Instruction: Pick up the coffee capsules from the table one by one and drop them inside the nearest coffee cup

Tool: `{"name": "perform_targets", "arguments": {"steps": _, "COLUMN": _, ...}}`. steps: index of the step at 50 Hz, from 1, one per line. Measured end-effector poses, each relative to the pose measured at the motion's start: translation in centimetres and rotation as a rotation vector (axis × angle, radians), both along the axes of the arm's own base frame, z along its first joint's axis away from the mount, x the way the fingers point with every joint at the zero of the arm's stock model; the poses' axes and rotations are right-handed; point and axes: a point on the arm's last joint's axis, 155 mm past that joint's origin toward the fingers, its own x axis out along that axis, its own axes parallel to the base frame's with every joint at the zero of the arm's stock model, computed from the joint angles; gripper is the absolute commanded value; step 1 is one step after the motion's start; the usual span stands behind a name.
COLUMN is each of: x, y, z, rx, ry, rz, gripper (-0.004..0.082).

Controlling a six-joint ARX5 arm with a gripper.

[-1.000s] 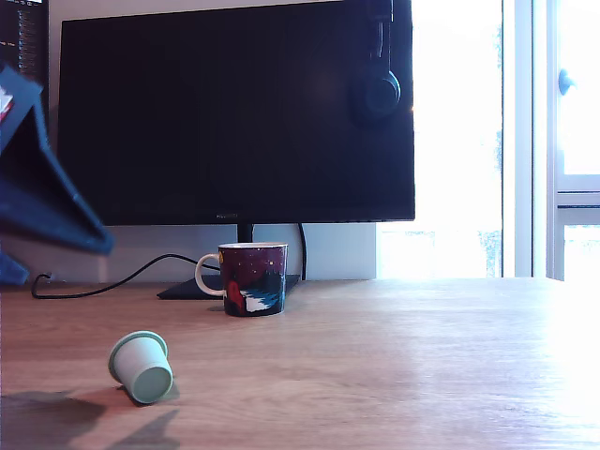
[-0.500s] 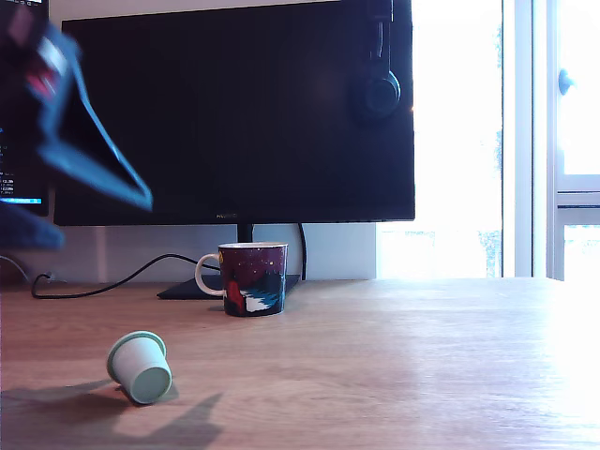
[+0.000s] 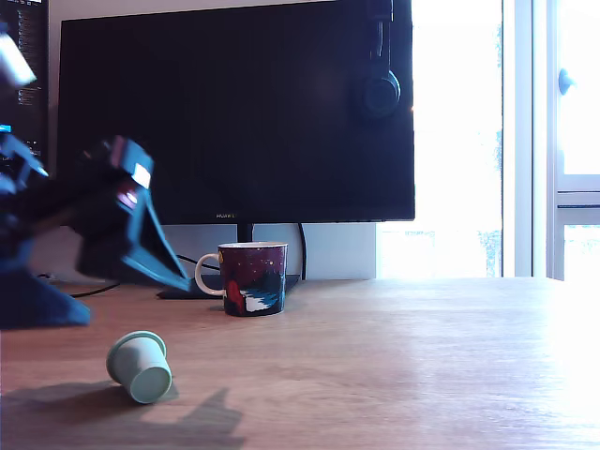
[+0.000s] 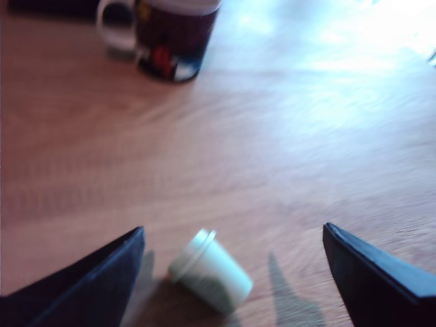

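Mint capsule point(image 4: 210, 271) lying tipped on bench point(image 4: 286, 157), mug point(image 4: 170, 34) standing at its 12 o'clock, well apart, pincer point(image 4: 235, 272) gaping wide, holding nothing, fingers point(image 4: 102, 279) flanking capsule.

We see the exterior view from low, near desktop level, facing the monitor point(image 3: 234, 112) across the table point(image 3: 394, 366). Our wrist view looks forward and down, close in. Both share the coffee cup point(image 3: 251, 278) point(image 4: 170, 37) and mint capsule point(image 3: 141, 366) point(image 4: 210, 270).
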Motion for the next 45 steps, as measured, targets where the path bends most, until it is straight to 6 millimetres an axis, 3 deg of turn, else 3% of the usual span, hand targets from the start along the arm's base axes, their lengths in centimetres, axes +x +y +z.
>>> {"name": "perform_targets", "arguments": {"steps": 13, "x": 0.0, "y": -0.5, "z": -2.6, "rx": 0.031, "ry": 0.048, "rz": 0.003, "gripper": 0.076}}
{"name": "perform_targets", "arguments": {"steps": 26, "x": 0.2, "y": -0.8, "z": -3.7, "rx": 0.037, "ry": 0.057, "rz": 0.005, "gripper": 0.074}}
{"name": "perform_targets", "arguments": {"steps": 31, "x": 0.2, "y": -0.8, "z": -4.1, "rx": 0.045, "ry": 0.064, "rz": 0.007, "gripper": 0.063}}
{"name": "perform_targets", "arguments": {"steps": 39, "x": 0.2, "y": -0.8, "z": -4.1, "rx": 0.046, "ry": 0.066, "rz": 0.007, "gripper": 0.0284}}
{"name": "perform_targets", "arguments": {"steps": 45, "x": 0.2, "y": -0.8, "z": -4.1, "rx": 0.045, "ry": 0.066, "rz": 0.006, "gripper": 0.0191}}
